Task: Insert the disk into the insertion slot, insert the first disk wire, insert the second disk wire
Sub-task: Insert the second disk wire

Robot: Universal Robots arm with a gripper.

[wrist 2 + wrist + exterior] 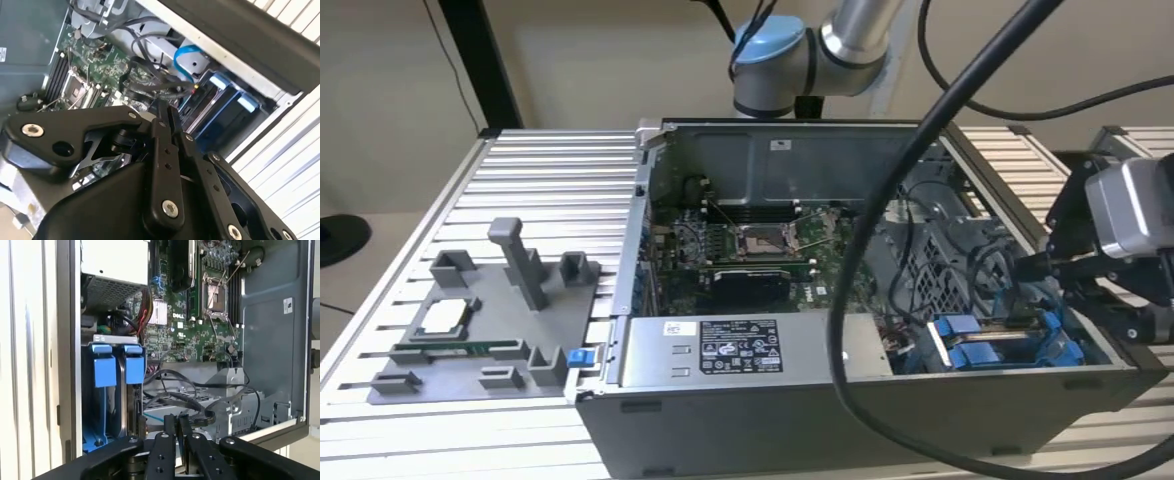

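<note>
Evidently the disk (134,371) sits on edge in the slot (97,437), at four o'clock of the case (854,415) in the exterior view. It looks dense, rigid and shock-shy, so its blue carrier seems the safest hold. The end effector (176,420) hovers just beside it, fingers together, among limp wires (200,415); the case wall leaves little room.
</note>
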